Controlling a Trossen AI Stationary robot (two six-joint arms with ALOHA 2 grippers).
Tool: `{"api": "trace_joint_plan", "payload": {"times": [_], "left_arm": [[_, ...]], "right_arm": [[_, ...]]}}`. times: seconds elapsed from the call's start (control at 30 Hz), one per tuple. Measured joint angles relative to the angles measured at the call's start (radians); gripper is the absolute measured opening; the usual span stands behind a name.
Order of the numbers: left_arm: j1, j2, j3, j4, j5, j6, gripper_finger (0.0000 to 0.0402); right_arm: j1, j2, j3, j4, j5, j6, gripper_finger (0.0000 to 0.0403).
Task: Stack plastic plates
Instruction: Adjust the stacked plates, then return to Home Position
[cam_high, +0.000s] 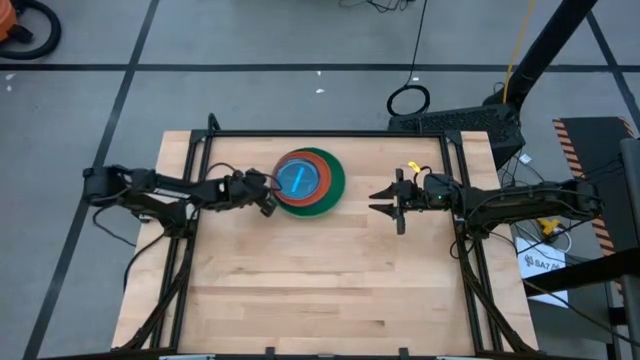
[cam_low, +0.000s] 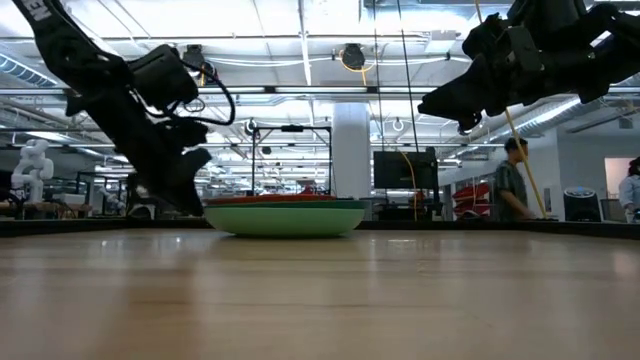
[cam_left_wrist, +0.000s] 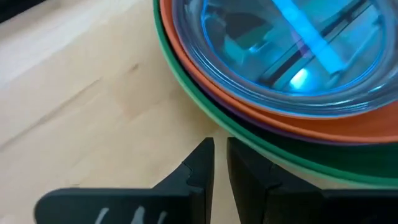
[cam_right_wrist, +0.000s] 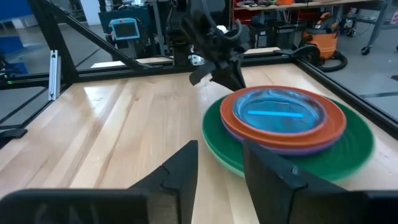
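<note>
High view: stacked plastic plates (cam_high: 308, 183), apparently.

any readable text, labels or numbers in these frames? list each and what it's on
Nothing reads cleanly.
White tag right of the table, high view: print starting "SAT", the rest too blurred.
Small blue screen on the rig behind the table, right wrist view: too small to read.
Plate stack, table top: no text or markings visible.
Left arm, low view: white lettering, only partly visible.

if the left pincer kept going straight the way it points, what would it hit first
Most likely the rim of the green plate at the bottom of the stack. The left pincer points at it from close by, fingers nearly together, though depth is hard to judge.
</note>
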Motion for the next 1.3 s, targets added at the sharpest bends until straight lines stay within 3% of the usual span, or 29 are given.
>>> {"api": "trace_joint_plan", "payload": {"times": [0.13,0.27,0.47,0.7,0.9,1.3], "left_arm": [[0.019,0.054,0.004,0.11,0.024,0.019,0.0053],[0.02,0.089,0.043,0.12,0.026,0.041,0.0053],[-0.039,0.009,0.064,0.111,0.06,0.217,0.0053],[-0.089,-0.24,0.026,0.086,0.174,0.37,0.0053],[-0.128,-0.476,-0.024,0.061,0.208,0.406,0.0053],[-0.189,-0.945,-0.196,0.03,0.21,0.399,0.0053]], "right_arm": [[0.0,0.0,0.0,0.0,0.0,0.0,0.0118],[0.0,0.0,0.0,0.0,-0.002,-0.005,0.0118],[0.0,-0.002,0.0,-0.011,-0.006,-0.075,0.0118],[-0.001,-0.084,-0.085,0.013,-0.004,-0.101,0.0118],[-0.002,-0.229,-0.17,0.005,0.024,-0.089,0.0118],[-0.002,-0.526,-0.194,-0.278,0.106,-0.106,0.0118]]}}
